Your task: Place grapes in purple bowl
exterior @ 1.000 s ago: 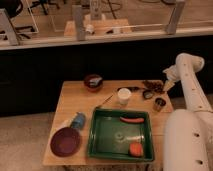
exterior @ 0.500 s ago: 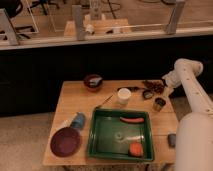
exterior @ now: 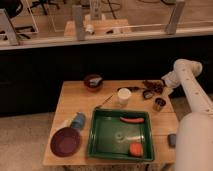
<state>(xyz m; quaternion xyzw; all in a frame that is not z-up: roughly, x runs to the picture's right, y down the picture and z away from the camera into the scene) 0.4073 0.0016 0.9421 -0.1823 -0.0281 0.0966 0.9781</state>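
The grapes (exterior: 151, 85), a small dark reddish cluster, lie at the back right of the wooden table (exterior: 75, 100). My gripper (exterior: 160, 87) is right at them, reaching down-left from the white arm (exterior: 186, 70); I cannot tell whether it touches them. The purple bowl (exterior: 65, 141) is wide, shallow and empty. It sits at the table's front left corner, far from the gripper.
A green tray (exterior: 100, 131) at front centre holds a long orange-red piece (exterior: 131, 120) and an orange lump (exterior: 135, 148). A white cup (exterior: 123, 95), a black looped object (exterior: 146, 93), a metal can (exterior: 159, 104), a small reddish-brown bowl (exterior: 93, 81) and a blue cup (exterior: 77, 120) lying down also stand on the table.
The arm's lower white segment has shifted slightly at the right edge. The gripper stays at the back right by the grapes. Nothing on the table has moved.
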